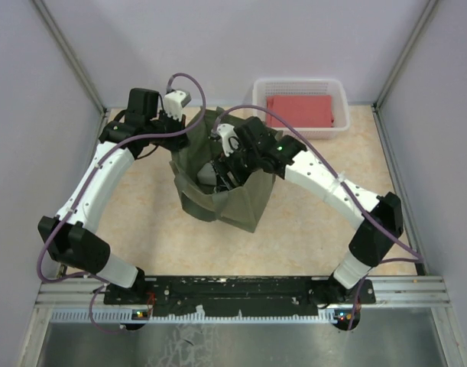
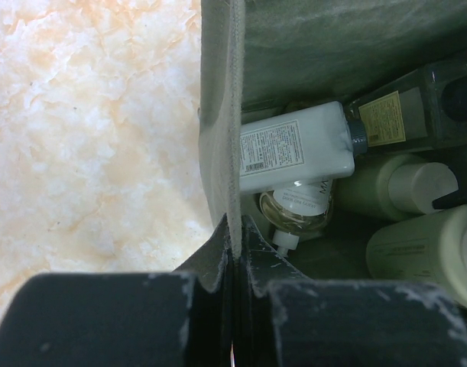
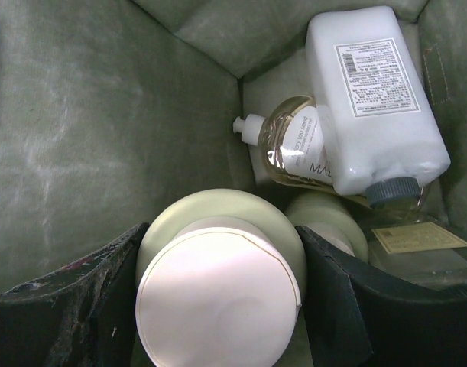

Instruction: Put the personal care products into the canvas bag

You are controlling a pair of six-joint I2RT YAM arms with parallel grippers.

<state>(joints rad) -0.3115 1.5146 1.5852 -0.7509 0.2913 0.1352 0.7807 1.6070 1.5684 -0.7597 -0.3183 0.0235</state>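
Observation:
The olive-green canvas bag stands upright at the table's middle. My left gripper is shut on the bag's side wall at its rim, and shows in the top view at the bag's far-left edge. My right gripper is down inside the bag, shut on a round olive-green bottle with a cream cap. On the bag's floor lie the white square bottle, a clear yellowish bottle, a second olive-green bottle and another clear bottle.
A white lattice basket holding a red folded cloth stands at the back right, close behind the bag. Grey walls close in the table on the left, back and right.

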